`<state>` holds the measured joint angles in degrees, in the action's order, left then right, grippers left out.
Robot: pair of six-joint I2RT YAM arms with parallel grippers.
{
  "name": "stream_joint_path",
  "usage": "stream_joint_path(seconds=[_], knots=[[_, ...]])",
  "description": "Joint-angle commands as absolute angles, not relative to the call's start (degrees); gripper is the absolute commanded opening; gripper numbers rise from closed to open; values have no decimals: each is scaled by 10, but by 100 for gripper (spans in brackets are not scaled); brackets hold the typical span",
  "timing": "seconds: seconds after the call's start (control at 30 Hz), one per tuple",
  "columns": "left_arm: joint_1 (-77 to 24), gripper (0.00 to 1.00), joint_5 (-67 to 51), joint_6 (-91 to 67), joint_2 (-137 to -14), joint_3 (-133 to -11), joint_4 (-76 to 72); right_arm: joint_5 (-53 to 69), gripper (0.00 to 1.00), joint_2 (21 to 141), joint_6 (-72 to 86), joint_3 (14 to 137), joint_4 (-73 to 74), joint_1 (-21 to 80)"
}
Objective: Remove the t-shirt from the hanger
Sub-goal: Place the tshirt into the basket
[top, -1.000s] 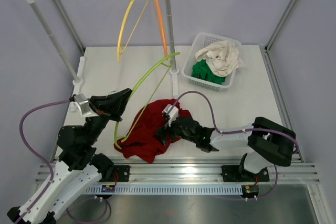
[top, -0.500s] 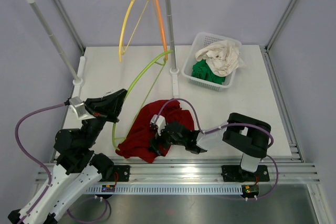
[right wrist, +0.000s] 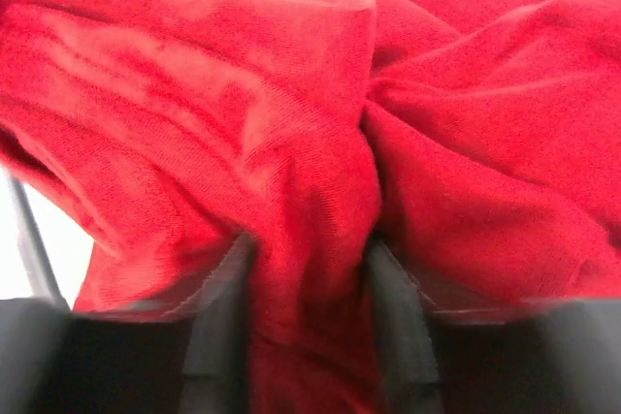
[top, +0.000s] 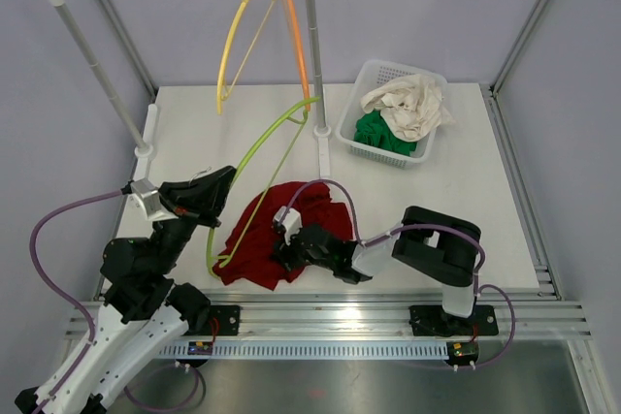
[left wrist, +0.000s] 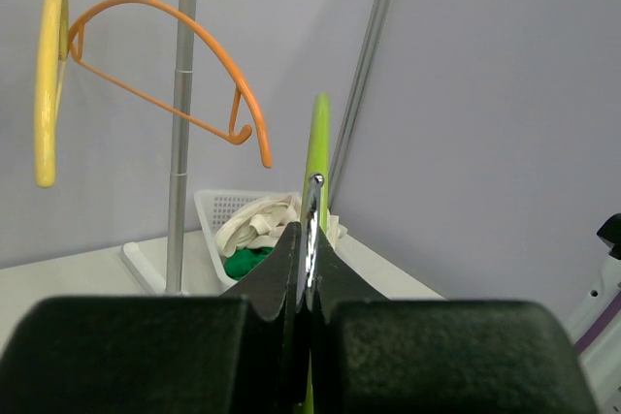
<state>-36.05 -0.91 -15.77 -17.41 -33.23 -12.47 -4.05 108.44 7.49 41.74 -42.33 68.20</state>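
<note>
The red t-shirt (top: 254, 247) lies bunched on the white table, with the lower end of the lime-green hanger (top: 270, 143) clear above it. My left gripper (top: 223, 184) is shut on the hanger's metal hook (left wrist: 312, 225), and the green bar (left wrist: 319, 143) rises straight up past its tips (left wrist: 310, 269). My right gripper (top: 289, 249) lies low on the shirt's right side. In the right wrist view its two fingers (right wrist: 221, 309) press either side of a raised fold of red cloth (right wrist: 301, 172), which fills the gap of the gripper (right wrist: 306, 288).
A clothes rack (top: 314, 55) stands at the back with a yellow hanger (top: 233, 41) and an orange hanger (top: 297, 41) on its rail. A white basket (top: 349, 135) holding white and green clothes sits at the back right.
My right gripper has slid left across the shirt and its jaws have narrowed onto a fold. The shirt has bunched leftward. The left arm shifted slightly with the hanger, then held.
</note>
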Motion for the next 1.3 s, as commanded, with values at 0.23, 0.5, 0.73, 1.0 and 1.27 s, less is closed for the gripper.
stream_joint_path(seconds=[0.23, 0.5, 0.73, 1.0, 1.27], knots=[[-360, 0, -11, -151, -162, -332, -159, -311, 0, 921, 84, 249, -428, 684], [-360, 0, -16, -153, -161, -334, -153, -468, 0, 710, 37, 236, -474, 672], [-360, 0, -11, -153, -148, -337, -139, -414, 0, 585, 10, 314, -419, 586], [-360, 0, -5, -151, -140, -334, -136, -396, 0, 544, -52, 424, -360, 521], [-360, 0, -5, -149, -139, -334, -135, -330, 0, 606, -47, 596, -285, 429]])
